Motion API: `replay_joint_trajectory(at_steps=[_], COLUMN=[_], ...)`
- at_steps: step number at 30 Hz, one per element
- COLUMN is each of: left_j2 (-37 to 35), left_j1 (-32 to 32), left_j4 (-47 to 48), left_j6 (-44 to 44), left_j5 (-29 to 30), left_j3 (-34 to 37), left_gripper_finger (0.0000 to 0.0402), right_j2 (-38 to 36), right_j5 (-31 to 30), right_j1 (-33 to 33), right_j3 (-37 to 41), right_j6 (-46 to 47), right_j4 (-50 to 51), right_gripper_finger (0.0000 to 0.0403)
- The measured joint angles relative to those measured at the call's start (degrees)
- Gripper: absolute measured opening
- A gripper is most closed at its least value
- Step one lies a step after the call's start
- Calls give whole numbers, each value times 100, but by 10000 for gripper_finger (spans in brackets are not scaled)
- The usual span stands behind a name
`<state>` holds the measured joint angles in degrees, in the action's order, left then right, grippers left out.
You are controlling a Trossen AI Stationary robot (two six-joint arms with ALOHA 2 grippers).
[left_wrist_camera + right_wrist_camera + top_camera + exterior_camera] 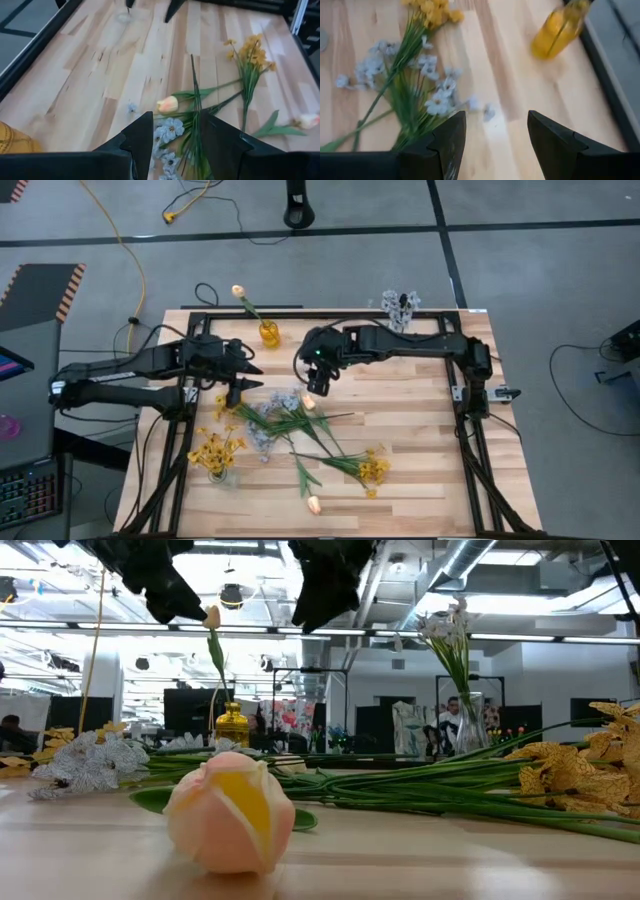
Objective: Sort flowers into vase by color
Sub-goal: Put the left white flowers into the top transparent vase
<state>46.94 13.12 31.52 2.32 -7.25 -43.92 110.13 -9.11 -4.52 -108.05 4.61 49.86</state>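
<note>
1. Wooden desk (420,430) filling the centre of the high view, framed by dark rails.
2. Left gripper (232,388) at centre-left of the high view, above the near end of the flower heap; in its wrist view, fingers (140,142) apart with nothing between them, blue-white blossoms showing through the gap.
3. Right gripper (318,385) at centre of the high view, just above the heap; in its wrist view, fingers (451,140) spread wide over bare wood, empty.
4. Loose flowers (300,430) lying tangled in the middle of the desk: pale blue-white sprays (272,420) at the left of the heap, a yellow cluster (373,470) at lower right, a peach bud (314,503) at bottom centre, stems crossing so that single sprigs are hard to separate.
5. Yellow vase (268,332) at upper centre holding one peach bud (238,291); blurred and cut off at the upper right of the right wrist view.
6. Clear vase (400,310) at upper right holding blue-white sprays; glass hard to make out from above.
7. Third vase (218,473) at lower left with yellow blossoms (215,450), the vessel mostly hidden under them.
8. Low view: one peach bud (230,817) large in the foreground, both grippers cut off at the top edge, fingertips in sight there.
</note>
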Motion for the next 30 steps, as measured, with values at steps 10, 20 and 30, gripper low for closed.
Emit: replay_joint_trajectory(at_steps=[10, 20, 30], left_j2=[192, 182, 182], left_j1=[0, 0, -1], left_j4=[-26, -15, -4], left_j6=[-276, -318, -192], left_j5=[39, 50, 48], left_j3=[2, 2, 7], left_gripper_finger=[146, 146, 146], right_j2=[26, 419, 1112], right_j5=[3, 29, 129], right_j1=[450, 957, 1159], right_j3=[0, 15, 20], right_j6=[1273, 853, 381], right_j4=[907, 873, 558], right_gripper_finger=[240, 240, 240])
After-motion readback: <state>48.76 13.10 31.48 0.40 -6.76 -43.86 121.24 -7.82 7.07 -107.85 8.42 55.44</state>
